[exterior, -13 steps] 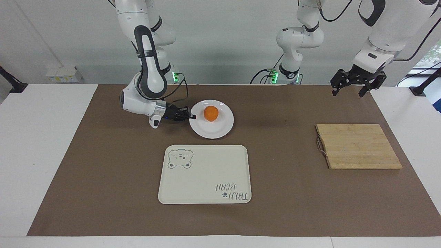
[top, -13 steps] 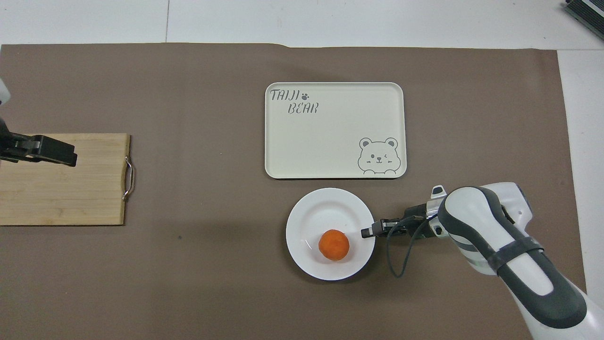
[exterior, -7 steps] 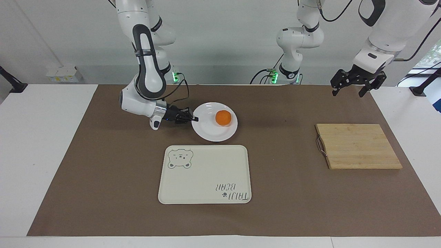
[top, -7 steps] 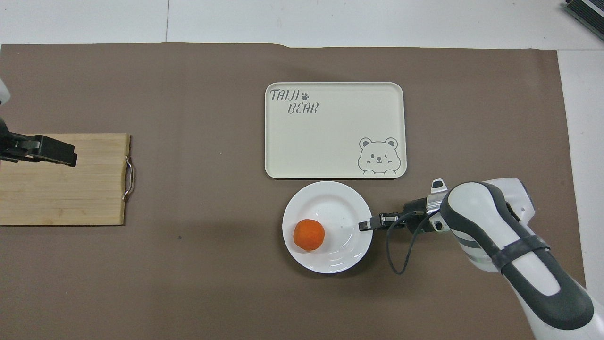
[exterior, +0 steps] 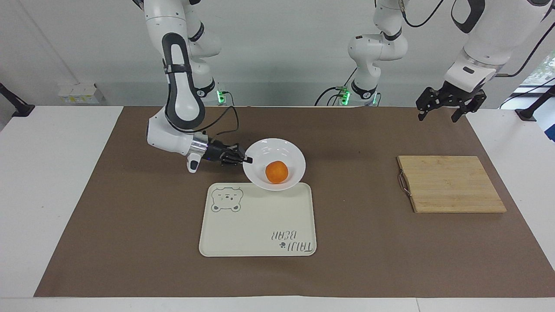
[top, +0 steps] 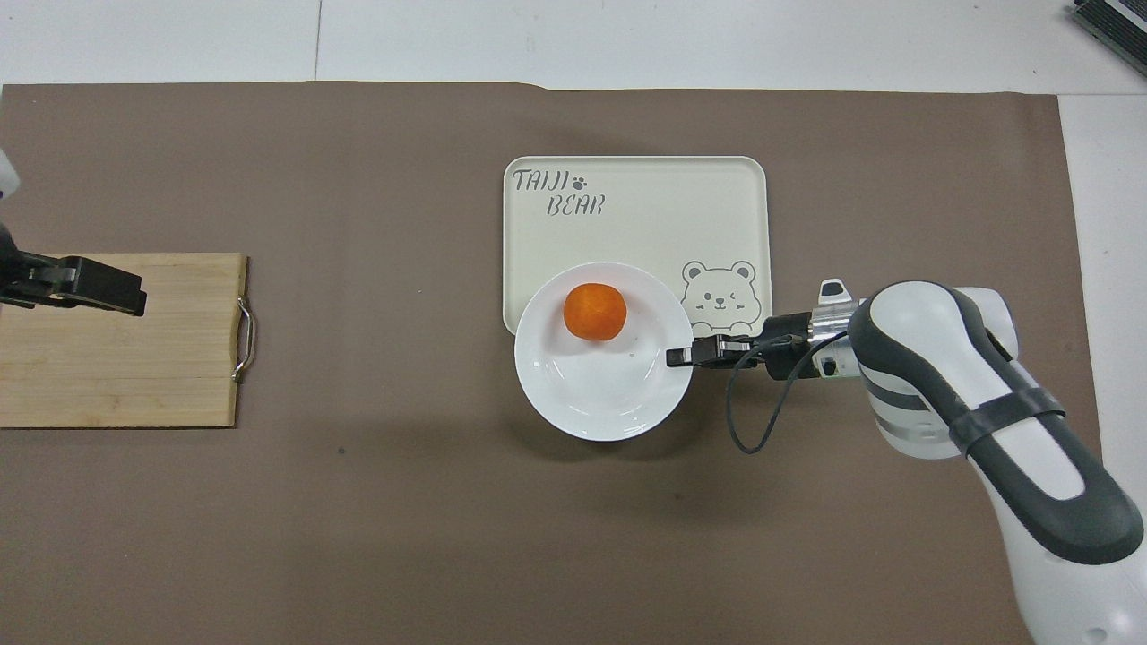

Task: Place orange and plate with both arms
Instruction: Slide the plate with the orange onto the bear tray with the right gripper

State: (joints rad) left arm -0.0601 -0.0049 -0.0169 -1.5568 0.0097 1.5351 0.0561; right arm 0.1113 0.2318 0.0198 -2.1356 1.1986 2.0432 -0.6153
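Right gripper (exterior: pixel 248 160) sits left of centre in the facing view, jaws pressed together and pinching the rim of the plate (exterior: pixel 277 152). In the overhead view the same gripper (top: pixel 678 356) shows right of centre, fingertips overlapping the plate (top: pixel 591 394) edge; the exact contact under the rim is hidden by the fingers.

Plate is lifted and tilted, its edge farther from the robots lower, and it overlaps the robot-side edge of the cream tray (exterior: pixel 260 225). Can't tell whether that low edge touches the tray or hangs just above it. The orange (exterior: pixel 276 172) lies in the plate at the low part, near the tray. Overhead, the orange (top: pixel 595 311) is in the upper part of the plate, which covers the lower edge of the tray (top: pixel 645 206) beside the bear drawing.

Left gripper (exterior: pixel 441 113) hangs at the upper right of the facing view, jaws spread, holding nothing; that arm waits. In the overhead view it (top: pixel 107 291) is cut off at the left edge, only the black tip showing over the wooden board (top: pixel 125 358). In the facing view the board (exterior: pixel 451 184) lies flat at centre right, metal handle toward the tray.

The tray and board rest on a brown mat (exterior: pixel 130 242) covering the white surface (exterior: pixel 52 195).
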